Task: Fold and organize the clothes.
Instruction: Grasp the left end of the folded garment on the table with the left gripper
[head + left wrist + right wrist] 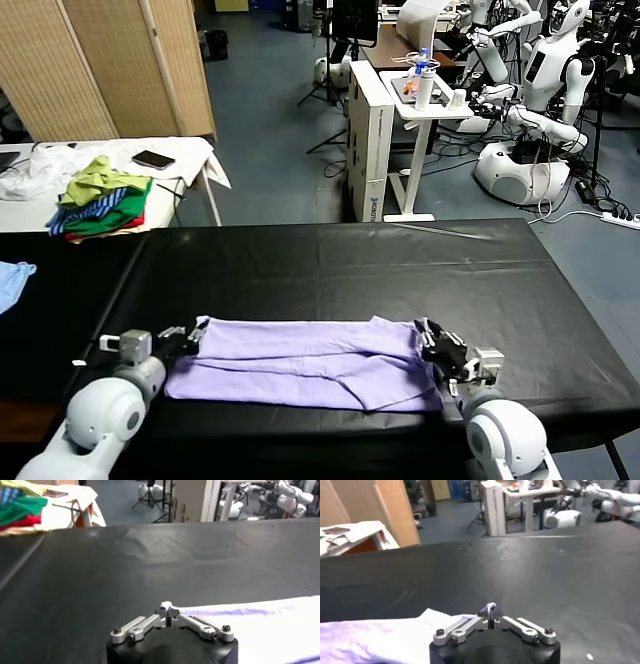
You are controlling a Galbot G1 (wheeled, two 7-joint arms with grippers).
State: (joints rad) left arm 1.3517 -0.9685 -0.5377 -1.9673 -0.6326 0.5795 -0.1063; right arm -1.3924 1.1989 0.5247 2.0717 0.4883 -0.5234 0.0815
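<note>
Now, at the near edge of the black table, toward 6 o'clock from where I watch through the head camera, the lavender T-shirt lies folded into a long flat band running from 9 to 3 o'clock. It is spread smooth, with one diagonal crease across its lower layer.

I have the left gripper at the band's 9 o'clock end and the right gripper at its 3 o'clock end. The left is low over the table and the right is raised higher, each touching its own short edge of the cloth. Each wrist camera shows the jaws drawn together, with a small tuft of pale fabric standing up between the tips. Both are now opening to let go of the T-shirt's edge. Holding the two ends at once keeps the thin fabric taut and level, so a fold lands straight instead of bunching.

A pile of green, striped and red garments sits well apart on a white side table at 10 o'clock. A light blue cloth lies at 9 o'clock. Neither is part of this job.

My judgement is that the lengthwise fold is down and a crosswise fold remains.
</note>
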